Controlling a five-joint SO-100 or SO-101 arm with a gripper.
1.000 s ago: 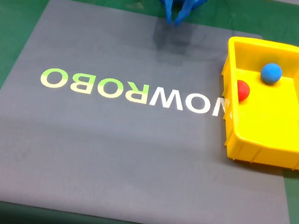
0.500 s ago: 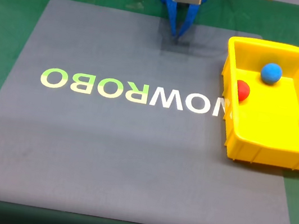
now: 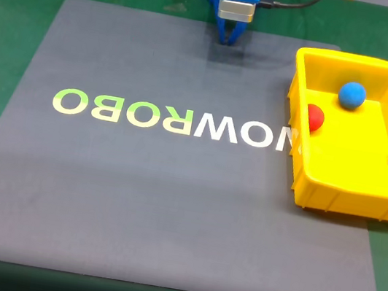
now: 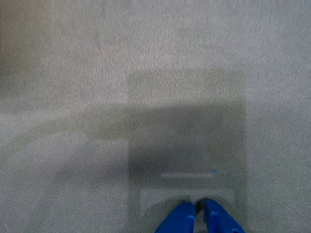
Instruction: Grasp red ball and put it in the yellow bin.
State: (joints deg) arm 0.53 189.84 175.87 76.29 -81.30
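A: In the fixed view, a grey mat (image 3: 173,186) with pale letters lies on a green table (image 3: 8,13). What sits on it?

B: The yellow bin (image 3: 352,196) at the right, with the red ball (image 3: 315,117) against its left wall and a blue ball (image 3: 352,94) further back. Neither has moved.

A: And the arm?

B: The blue gripper (image 3: 227,40) has come a little forward from the far edge since a second ago.

A: The wrist view?

B: Bare mat, shadow, and the gripper (image 4: 198,208) pinched closed, empty.
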